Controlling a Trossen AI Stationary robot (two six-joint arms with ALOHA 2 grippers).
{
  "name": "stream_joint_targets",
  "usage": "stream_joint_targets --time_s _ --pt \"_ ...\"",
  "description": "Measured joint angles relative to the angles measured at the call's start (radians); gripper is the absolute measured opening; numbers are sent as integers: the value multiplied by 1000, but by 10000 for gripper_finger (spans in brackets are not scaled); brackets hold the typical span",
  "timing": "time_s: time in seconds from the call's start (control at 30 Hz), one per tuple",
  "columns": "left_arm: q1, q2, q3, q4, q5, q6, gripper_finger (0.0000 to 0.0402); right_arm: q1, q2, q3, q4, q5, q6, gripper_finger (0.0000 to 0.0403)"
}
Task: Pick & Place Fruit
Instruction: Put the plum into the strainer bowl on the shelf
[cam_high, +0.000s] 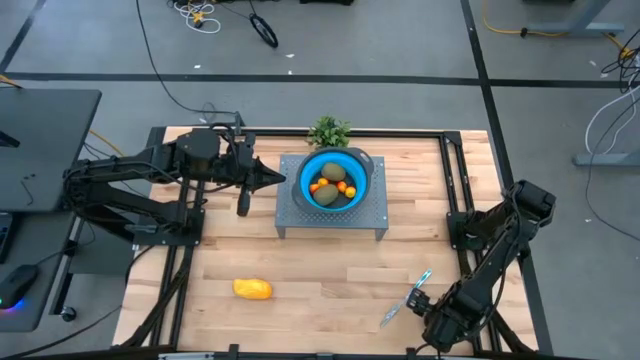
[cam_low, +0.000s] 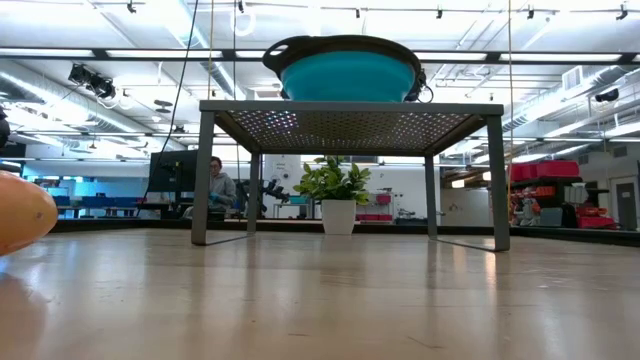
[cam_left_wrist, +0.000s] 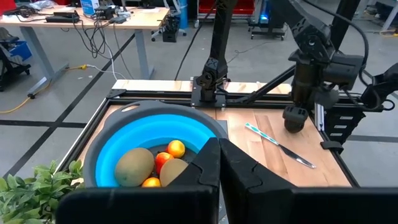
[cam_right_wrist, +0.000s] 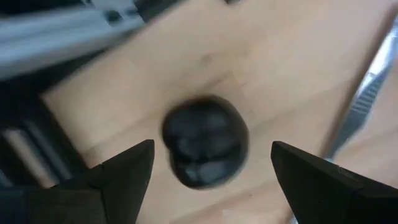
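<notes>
A: Where does the fruit lie?
B: Most of it sits in the blue bowl (cam_high: 336, 178): two olive-brown ovals (cam_left_wrist: 135, 167) and several small orange rounds (cam_left_wrist: 176, 148). The bowl stands on a grey perforated stand (cam_high: 300, 212) at the far middle of the tabletop (cam_high: 320, 265). A yellow-orange oblong (cam_high: 253, 289) lies alone on the near left of the tabletop, well apart from the stand. A near-black round (cam_right_wrist: 205, 140) rests on the wood at the near right corner, just beside the silver knife (cam_high: 406, 298).

A: How are the arms posed?
B: The left arm reaches in level from the left edge; the left pincer (cam_high: 276, 179) is closed, fingertips together and holding nothing, pointing at the bowl's rim. The right arm is folded down at the near right corner; the right pincer (cam_right_wrist: 211, 168) points at the tabletop, its fingers (cam_right_wrist: 127, 171) spread wide on either side of the near-black round, above it and not gripping it.

A: What else is shown?
B: A green sprig (cam_high: 329, 131) stands just behind the bowl.
</notes>
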Motion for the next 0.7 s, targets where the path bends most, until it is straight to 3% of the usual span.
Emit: stream_joint_targets --time_s 0.1,0.27,0.7 --pt "0 0 0 0 0 0 4 0 0 -23 7 36 -26 332" --pt "0 0 0 0 20 -8 3 0 0 -67 77 -18 -41 332" --pt "0 0 0 0 23 -18 3 11 0 -135 189 -14 -40 332"
